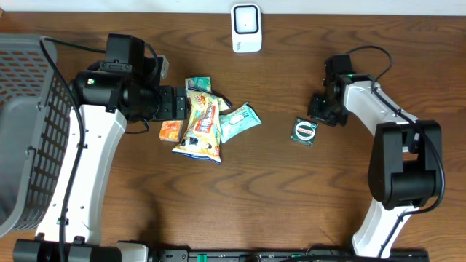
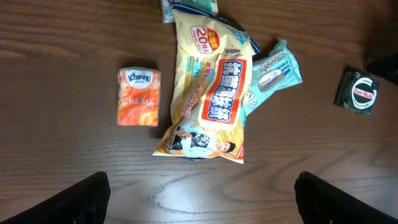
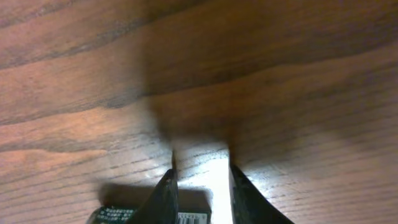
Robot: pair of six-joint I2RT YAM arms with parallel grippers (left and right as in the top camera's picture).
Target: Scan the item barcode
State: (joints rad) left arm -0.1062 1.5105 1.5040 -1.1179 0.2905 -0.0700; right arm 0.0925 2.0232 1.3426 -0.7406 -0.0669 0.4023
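**A:** Right wrist cam, nearest first. The right gripper [image 3: 202, 165] shows a narrow gap with bare wood between, gripping nothing. The small green box [image 3: 118, 216] lies flat by the fingers, at the frame's bottom edge.

**B:** Left side?

**A:** Left gripper [image 2: 199, 186] is spread wide and empty, hovering over the snack bag [image 2: 211, 93]. Tissue pack [image 2: 138, 98] is beside it, wipes pack [image 2: 273, 71] partly under.

**B:** Scanner?

**A:** Scanner [image 1: 246, 28] sits at the far table edge, well apart from all items. Nothing lifted, no barcode presented — I'd say barely begun. Pick, carry & scan all left.
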